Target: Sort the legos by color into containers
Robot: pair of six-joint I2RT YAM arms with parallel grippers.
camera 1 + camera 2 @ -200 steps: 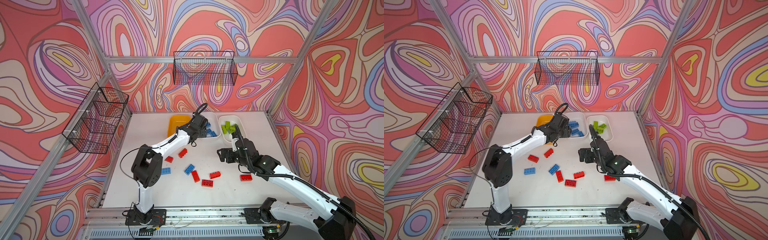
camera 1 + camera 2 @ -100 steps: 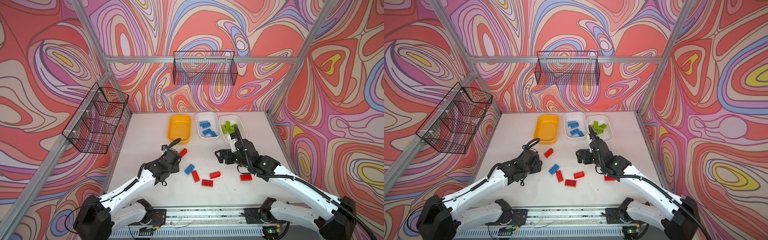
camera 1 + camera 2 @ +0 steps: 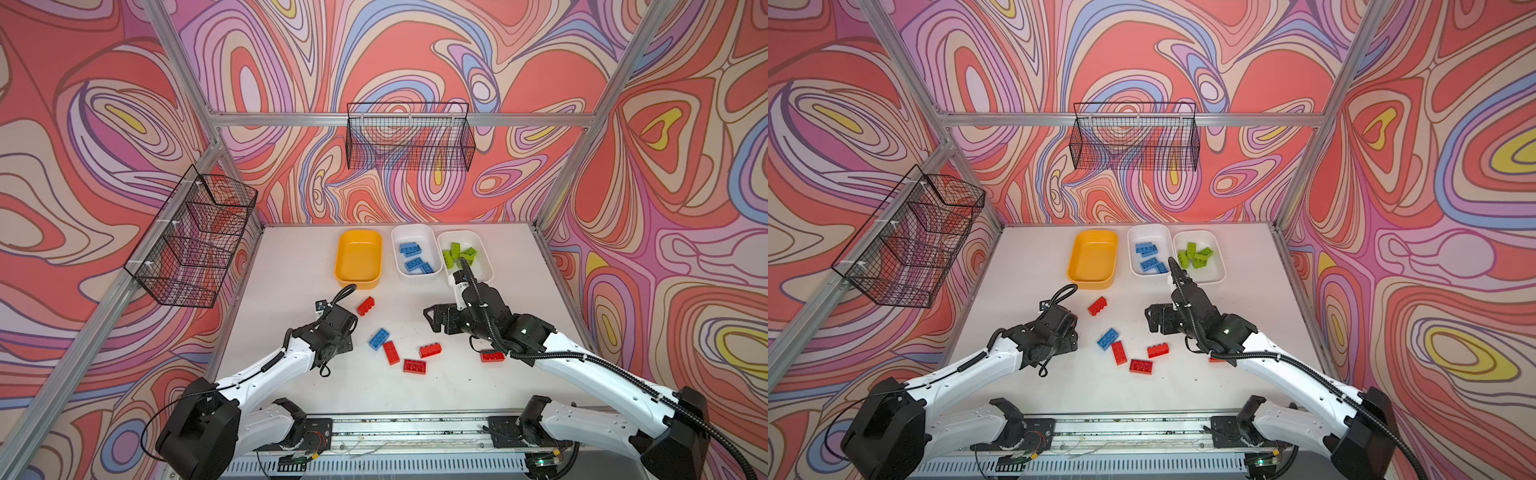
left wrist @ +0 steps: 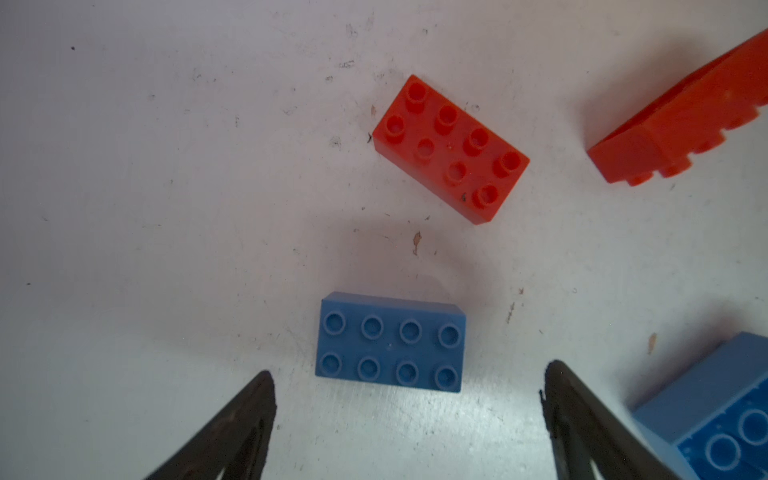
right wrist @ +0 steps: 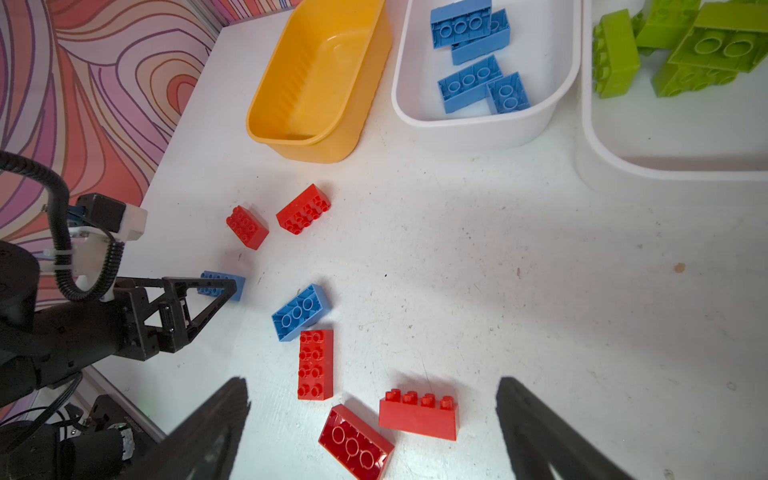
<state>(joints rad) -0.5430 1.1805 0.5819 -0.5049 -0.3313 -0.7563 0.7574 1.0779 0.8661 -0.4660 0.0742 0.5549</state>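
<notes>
Left hand (image 4: 409, 372): spread over blue brick (image 4: 390, 336) — apparently set to pinch it.
Right hand (image 5: 372, 382): spread, empty — poised above red bricks (image 5: 417, 417).

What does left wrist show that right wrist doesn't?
Only left wrist: whole studded top of the blue brick; the left gripper partly hides it from right wrist. Only right wrist: yellow tub, white tub of blue bricks, white tub of green bricks, right gripper. Both: that brick, second blue brick, studs-up red brick, tipped red brick.

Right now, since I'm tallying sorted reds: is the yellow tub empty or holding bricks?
Empty: the yellow tub shows only its bare floor, no brick inside.
</notes>
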